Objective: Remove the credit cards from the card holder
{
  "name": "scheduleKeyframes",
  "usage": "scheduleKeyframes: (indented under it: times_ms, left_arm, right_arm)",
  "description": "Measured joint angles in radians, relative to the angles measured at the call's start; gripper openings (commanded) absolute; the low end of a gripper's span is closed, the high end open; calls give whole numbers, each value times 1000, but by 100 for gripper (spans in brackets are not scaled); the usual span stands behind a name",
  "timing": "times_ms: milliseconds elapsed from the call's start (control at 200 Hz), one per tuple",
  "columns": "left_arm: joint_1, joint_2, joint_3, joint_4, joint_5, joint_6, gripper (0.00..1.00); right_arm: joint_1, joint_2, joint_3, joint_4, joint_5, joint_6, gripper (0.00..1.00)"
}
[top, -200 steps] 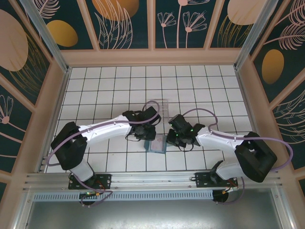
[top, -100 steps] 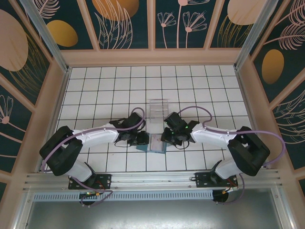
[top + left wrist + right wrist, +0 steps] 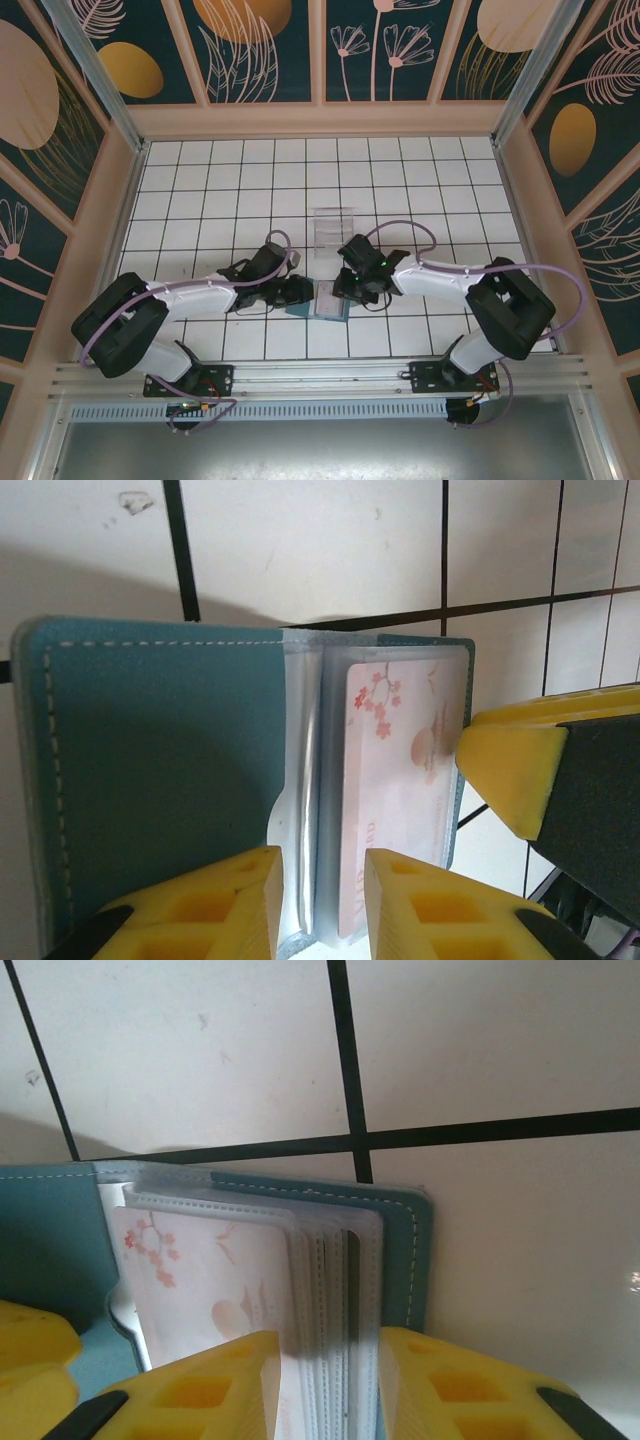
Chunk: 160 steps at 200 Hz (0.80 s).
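Against a second ago: find both wrists dropped closer onto the open card holder (image 3: 330,298), lower centre of the top view. See blossom-print credit card (image 3: 400,770) sleeved inside; none out yet. Record left gripper (image 3: 322,900) released, loosely astride a clear sleeve (image 3: 300,780). Cannot tell for right gripper (image 3: 330,1385), astride the sleeve stack (image 3: 330,1280).

1 card holder (image 3: 160,780), 1 visible credit card (image 3: 400,770), 1 clear tray (image 3: 333,228).
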Motion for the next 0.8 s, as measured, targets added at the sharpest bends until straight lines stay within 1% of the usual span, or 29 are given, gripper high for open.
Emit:
scheduleKeyframes:
  times_ms: [130,215,330,611,801]
  left_arm:
    - [0,0,-21,39,1,-16,29]
    - [0,0,-35,63,1,-27,29]
    - [2,0,-56,93,2,-34,29]
    - [2,14,-61,136,28,-35,31]
    - [2,71,-21,101,44,8,31]
  right_arm:
    - [0,11,0,0,0,-4,29]
    - [0,13,0,0,0,-8,25]
    - [0,13,1,0,3,-8,22]
    - [0,32,19,0,6,-29,19]
    - [0,41,29,0,7,-35,19]
